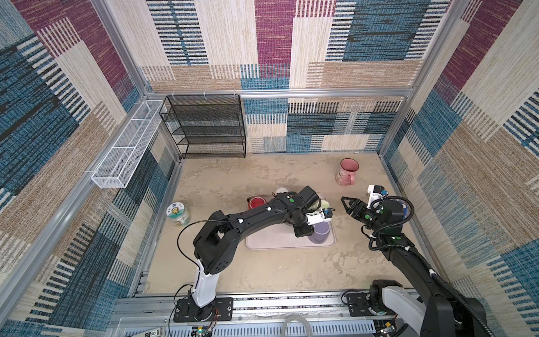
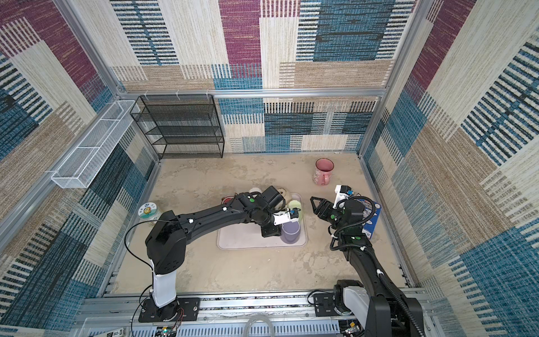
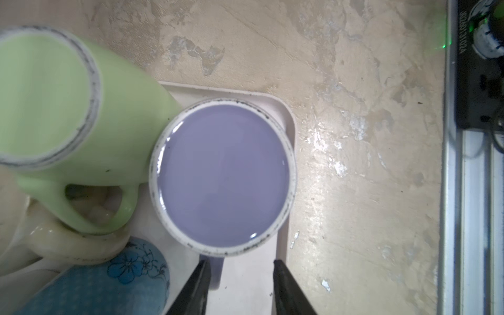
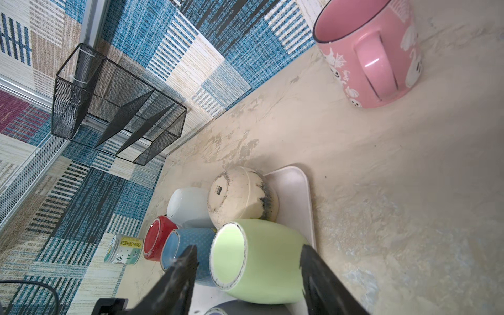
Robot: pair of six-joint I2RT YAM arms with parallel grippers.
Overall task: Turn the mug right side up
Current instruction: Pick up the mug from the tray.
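Lilac mug [image 3: 223, 177] seen base-up on tray [image 3: 287, 120]; left pincer [image 3: 240, 263] half-open beside handle [image 3: 216, 272], nothing gripped. Right pincer [image 4: 248, 248] held wide, empty. "SUNFLOWER" read on jar [image 4: 124, 248], 9 o'clock of tray

Lab rig — aluminium frame [image 1: 280, 92], carpet-tile walls [image 1: 262, 43]

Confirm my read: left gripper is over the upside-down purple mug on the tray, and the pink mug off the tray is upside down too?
One thing is wrong: the pink mug stands right side up, open mouth upward, as the right wrist view shows. The rest holds: the left gripper is over the upside-down purple mug on the tray.
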